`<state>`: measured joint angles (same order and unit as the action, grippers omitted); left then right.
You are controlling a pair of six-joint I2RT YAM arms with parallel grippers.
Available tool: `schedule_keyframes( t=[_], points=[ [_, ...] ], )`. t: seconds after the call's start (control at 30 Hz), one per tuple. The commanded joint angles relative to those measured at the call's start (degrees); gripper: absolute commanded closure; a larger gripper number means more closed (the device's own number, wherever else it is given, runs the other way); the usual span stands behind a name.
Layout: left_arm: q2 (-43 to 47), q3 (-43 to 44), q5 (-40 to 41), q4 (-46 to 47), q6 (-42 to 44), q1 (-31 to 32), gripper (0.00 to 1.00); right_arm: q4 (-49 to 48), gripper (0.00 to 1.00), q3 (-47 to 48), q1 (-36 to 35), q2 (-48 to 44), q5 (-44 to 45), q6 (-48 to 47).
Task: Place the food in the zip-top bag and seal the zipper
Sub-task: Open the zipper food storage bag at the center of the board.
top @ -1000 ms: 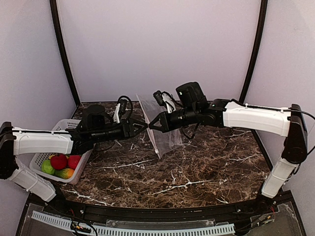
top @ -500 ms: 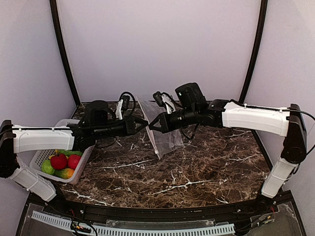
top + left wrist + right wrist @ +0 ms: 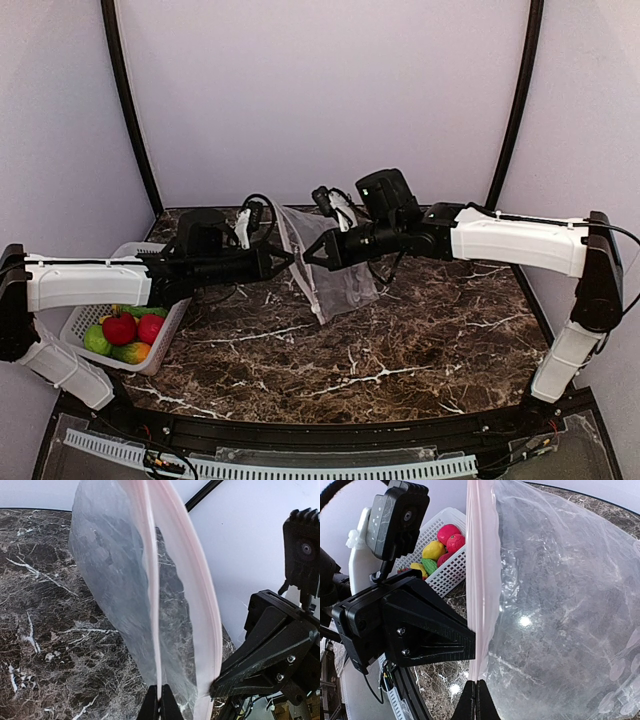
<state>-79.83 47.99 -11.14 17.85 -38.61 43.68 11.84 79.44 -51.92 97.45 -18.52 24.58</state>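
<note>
We see left jaws closed on one lip of the zipper (image 3: 151, 580), right jaws closed on the other, zip-top bag (image 3: 338, 275) upright between them over the counter (image 3: 420, 340), food (image 3: 125, 328) in the basket (image 3: 132, 252) at far left.

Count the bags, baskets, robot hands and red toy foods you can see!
Zip-top bag: 1
Basket: 1
Robot hands: 2, the left hand and the right hand
Red toy foods showing: at least 3
Total: at least 7
</note>
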Motion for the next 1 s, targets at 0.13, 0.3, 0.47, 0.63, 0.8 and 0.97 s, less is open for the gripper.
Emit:
schedule_keyframes(
  t=[0.13,0.3,0.47,0.63,0.8,0.97],
  points=[
    [1.2,1.2,7.1,-7.1,0.0,0.2,0.99,1.0,1.0,-0.8,-0.7,-1.2,6.6,1.2],
    [2.9,0.6,13.7,-13.6,-0.5,0.2,0.99,2.7,1.0,-0.8,-0.7,-2.1,11.1,1.7],
    [4.3,0.3,18.3,-18.0,-0.3,0.3,0.99,3.6,1.0,-0.7,-0.7,-3.6,13.1,1.4],
    [4.5,-0.2,20.6,-20.8,-0.4,0.3,0.99,2.9,1.0,-0.7,-1.2,-5.9,12.9,-0.7],
    [4.6,-0.6,20.3,-19.3,-1.1,0.3,0.99,1.8,1.0,-0.8,-3.0,-6.9,13.6,-3.4],
    [4.9,-1.6,12.3,-8.8,0.2,0.3,0.73,1.8,1.0,-0.6,-4.4,-5.2,13.9,-3.7]
  ],
)
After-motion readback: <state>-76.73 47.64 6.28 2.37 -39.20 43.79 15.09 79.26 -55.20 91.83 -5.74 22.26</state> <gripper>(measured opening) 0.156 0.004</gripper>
